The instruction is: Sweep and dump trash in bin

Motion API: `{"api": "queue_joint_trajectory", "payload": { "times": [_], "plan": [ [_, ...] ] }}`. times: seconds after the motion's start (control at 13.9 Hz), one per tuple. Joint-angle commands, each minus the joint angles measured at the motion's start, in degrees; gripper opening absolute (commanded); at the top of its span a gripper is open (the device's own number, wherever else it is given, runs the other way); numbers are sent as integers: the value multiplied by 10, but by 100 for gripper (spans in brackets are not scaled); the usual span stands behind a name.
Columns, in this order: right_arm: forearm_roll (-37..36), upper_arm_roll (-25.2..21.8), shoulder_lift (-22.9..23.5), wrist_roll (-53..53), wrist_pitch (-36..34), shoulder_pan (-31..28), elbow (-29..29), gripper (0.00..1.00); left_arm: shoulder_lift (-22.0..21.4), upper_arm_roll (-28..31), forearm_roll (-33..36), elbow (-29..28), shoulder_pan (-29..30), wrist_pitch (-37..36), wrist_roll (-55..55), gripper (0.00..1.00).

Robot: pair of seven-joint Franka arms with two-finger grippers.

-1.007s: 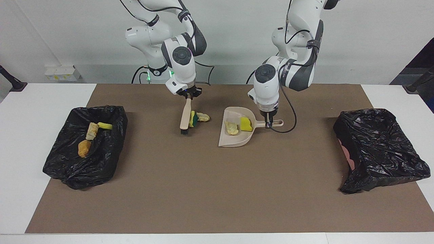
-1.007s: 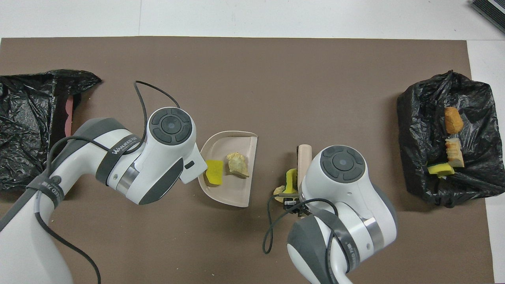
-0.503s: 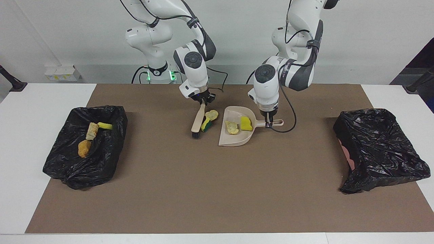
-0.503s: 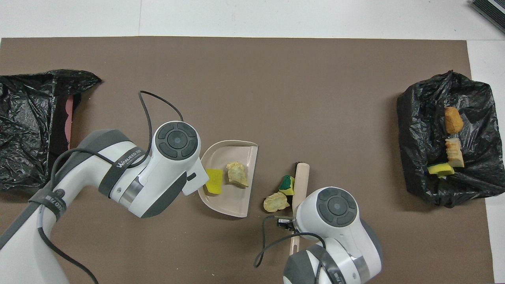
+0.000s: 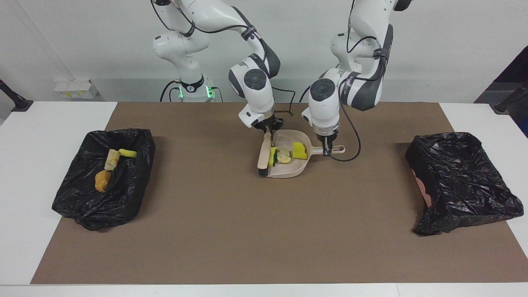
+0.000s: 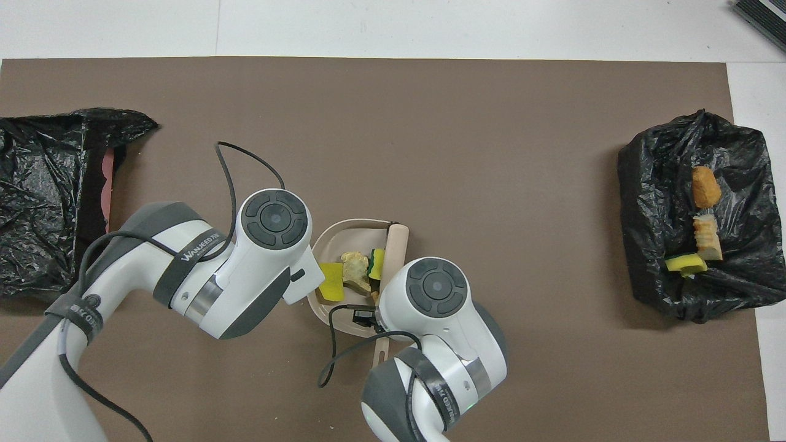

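Observation:
The beige dustpan [image 5: 286,170] [image 6: 344,230] lies on the brown mat in front of the robots. My left gripper [image 5: 328,148] is shut on its handle. In the pan lie a yellow sponge piece [image 5: 300,150] [image 6: 331,290], cream bread-like trash [image 5: 283,155] [image 6: 354,279] and a green-backed sponge [image 5: 272,156] [image 6: 375,264]. My right gripper [image 5: 267,128] is shut on the beige brush [image 5: 263,156] [image 6: 395,245], whose bristles stand at the pan's mouth against the green-backed sponge. In the overhead view both wrists hide the fingers.
A black-bag-lined bin [image 5: 82,202] [image 6: 651,184] at the right arm's end holds an orange-brown chunk [image 5: 102,180], a tan chunk [image 5: 111,159] and a yellow sponge [image 5: 128,153]. Another black bag [image 5: 462,181] [image 6: 43,196] sits at the left arm's end.
My right arm swept the brush toward the dustpan, pushing the green-backed sponge and a cream chunk across the mat into the pan. The left arm and dustpan stayed put.

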Motion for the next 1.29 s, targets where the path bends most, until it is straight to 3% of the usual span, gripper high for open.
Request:
{"api": "queue_joint_trajectory", "payload": {
  "times": [0.0,0.22,0.72,1.08,1.22],
  "plan": [
    [11,1,18,2,-39,9,42,0,-19,7,6,-21,-4,2,6,0],
    [5,-3,2,-2,-111,-15,40,0,-19,15,5,-21,-3,-1,3,0],
    [6,-2,-44,3,-172,-39,58,0,-16,54,-10,-13,-6,1,17,0],
    [6,0,-141,-9,-164,-19,-88,0,-47,123,-61,-8,-12,-1,107,0],
    [13,0,-148,21,-156,10,-119,0,-64,158,-67,-9,-12,-2,141,0]
  ]
}}
